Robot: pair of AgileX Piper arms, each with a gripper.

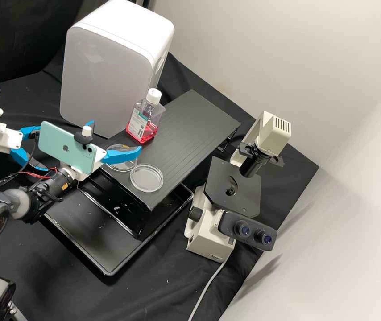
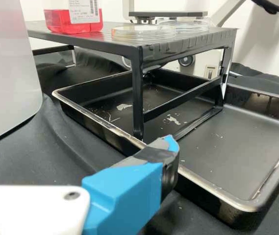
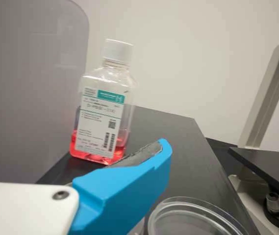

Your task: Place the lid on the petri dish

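I have both arms coming in from the left edge of the high view. The right gripper sits left of centre, over the near-left corner of the black shelf. Its blue fingers are spread wide with nothing between them. The lower finger lies across the first clear disc, though I cannot tell whether it touches.

The second clear disc lies flat just beside the first, toward the lower right, at the shelf's front edge. The two rest side by side, not stacked, and I cannot tell which is the lid and which the petri dish.

The left gripper hangs at the far left edge, well apart from the shelf, fingers parted and empty. In its wrist view one blue finger hovers near the rim of the black tray, in which the shelf's legs stand, and both discs show on the shelf top.

A bottle with a white cap and pink liquid stands upright on the shelf, up and to the right of the first disc, just in front of a white box at upper left. A microscope stands right of centre on the black cloth.
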